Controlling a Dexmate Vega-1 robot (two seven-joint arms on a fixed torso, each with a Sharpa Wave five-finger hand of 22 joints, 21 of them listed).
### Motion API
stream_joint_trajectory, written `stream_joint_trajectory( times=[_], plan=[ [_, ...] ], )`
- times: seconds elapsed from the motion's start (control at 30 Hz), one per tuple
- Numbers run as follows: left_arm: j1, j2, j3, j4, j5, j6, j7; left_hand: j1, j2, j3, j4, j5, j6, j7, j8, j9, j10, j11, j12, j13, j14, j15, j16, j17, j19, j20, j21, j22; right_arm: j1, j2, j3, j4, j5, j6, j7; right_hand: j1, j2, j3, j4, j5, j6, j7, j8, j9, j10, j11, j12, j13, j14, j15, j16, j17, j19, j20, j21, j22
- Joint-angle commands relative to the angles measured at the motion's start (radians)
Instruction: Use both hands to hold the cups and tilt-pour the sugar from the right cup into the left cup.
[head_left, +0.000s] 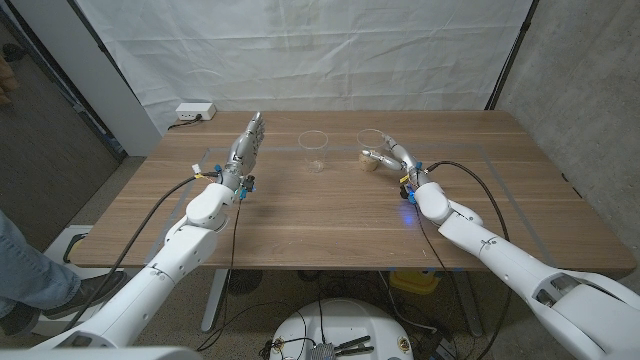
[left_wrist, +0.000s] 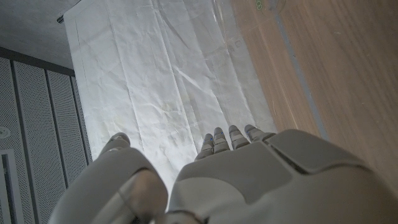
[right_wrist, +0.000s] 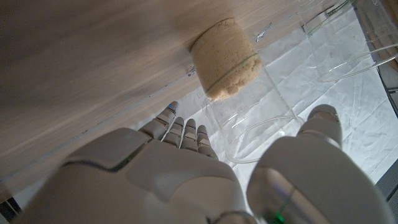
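Both hands up at the far half of the wooden table (head_left: 330, 220), two clear cups standing between and beside them.

In the head view the right hand (head_left: 385, 155) sits right of centre in the upper part of the frame, its fingers apart and spread around the sugar cup (head_left: 371, 152), a clear plastic cup with brown sugar (right_wrist: 225, 59) packed in its bottom; whether the fingers actually press the cup wall I cannot tell, and the cup stands upright on the table. The empty clear cup (head_left: 314, 150) stands just left of it, near the frame's upper middle. The left hand (head_left: 247, 148) is further left, well apart from that cup, fingers straight and close together, holding nothing.
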Motion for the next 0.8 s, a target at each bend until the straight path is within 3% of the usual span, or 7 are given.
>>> stream_joint_trajectory(
  times=[0.03, 0.2, 0.33, 0.63, 0.67, 0.8],
  plan=[
    [0.008, -0.004, -0.006, 0.009, -0.007, -0.004, 0.005, 0.006, 0.006, -0.002, 0.002, -0.002, 0.0, -0.001, -0.006, 0.002, 0.004, 0.004, -0.001, 0.003, -0.002, 0.004, -0.005, 0.001, -0.016, -0.036, -0.003, 0.004, 0.026, 0.03, -0.009, 0.052, -0.006, 0.023, -0.02, 0.008, 0.015, -0.005, -0.004, 0.009, 0.014, 0.0, 0.006, 0.002, 0.009, 0.004, 0.006, 0.003, 0.006, 0.0, 0.005, 0.003, 0.014, -0.059, 0.009, 0.001],
    [0.013, -0.004, -0.01, 0.008, -0.01, -0.007, 0.008, 0.006, 0.007, -0.002, 0.003, -0.002, 0.001, -0.002, -0.007, 0.002, 0.004, 0.004, -0.001, 0.003, -0.002, 0.004, -0.005, 0.001, -0.017, -0.034, -0.003, 0.004, 0.027, 0.037, -0.014, 0.055, -0.021, 0.015, -0.04, 0.016, 0.019, -0.006, -0.005, 0.012, 0.026, -0.003, 0.007, 0.003, 0.021, -0.003, 0.009, 0.003, 0.027, -0.003, 0.01, 0.003, 0.026, -0.058, 0.012, 0.001],
    [0.015, -0.005, -0.014, 0.008, -0.013, -0.009, 0.01, 0.006, 0.008, -0.003, 0.003, -0.002, 0.002, -0.002, -0.007, 0.002, 0.004, 0.004, -0.002, 0.003, -0.002, 0.004, -0.005, 0.001, -0.018, -0.033, -0.004, 0.004, 0.04, 0.048, -0.021, 0.092, -0.023, 0.043, -0.044, 0.036, 0.03, -0.004, -0.008, 0.019, 0.044, -0.009, 0.01, 0.003, 0.041, -0.01, 0.014, 0.003, 0.068, -0.023, 0.018, 0.004, 0.06, -0.068, 0.021, 0.002],
    [0.015, -0.004, -0.018, 0.01, -0.021, -0.012, 0.004, 0.007, 0.01, -0.004, 0.003, -0.003, 0.003, -0.002, -0.007, 0.002, 0.006, 0.004, -0.001, 0.003, -0.002, 0.006, -0.005, 0.001, -0.02, -0.032, -0.004, 0.004, 0.034, 0.057, -0.023, 0.082, -0.045, 0.005, -0.082, 0.073, 0.041, -0.002, -0.016, 0.029, 0.083, -0.017, 0.017, 0.004, 0.042, -0.01, 0.009, 0.003, 0.132, -0.042, 0.027, 0.005, 0.113, -0.081, 0.033, 0.003],
    [0.014, -0.005, -0.018, 0.011, -0.022, -0.012, 0.003, 0.007, 0.01, -0.004, 0.003, -0.003, 0.004, -0.001, -0.007, 0.002, 0.006, 0.003, -0.002, 0.003, -0.001, 0.006, -0.005, 0.001, -0.021, -0.031, -0.004, 0.004, 0.034, 0.055, -0.023, 0.084, -0.045, 0.012, -0.082, 0.087, 0.048, -0.006, -0.013, 0.032, 0.096, -0.019, 0.015, 0.004, 0.117, -0.022, 0.03, 0.006, 0.144, -0.045, 0.021, 0.007, 0.123, -0.08, 0.029, 0.005],
    [0.012, -0.007, -0.017, 0.016, -0.026, -0.013, -0.002, 0.007, 0.011, -0.005, 0.004, -0.003, 0.004, -0.001, -0.007, 0.002, 0.006, 0.005, -0.002, 0.003, -0.002, 0.006, -0.005, 0.001, -0.022, -0.031, -0.004, 0.004, 0.024, 0.062, -0.019, 0.079, -0.051, 0.01, -0.118, 0.11, 0.06, -0.008, -0.012, 0.037, 0.155, -0.031, 0.027, 0.005, 0.211, -0.036, 0.057, 0.006, 0.196, -0.057, 0.024, 0.008, 0.155, -0.076, 0.033, 0.007]
  ],
)
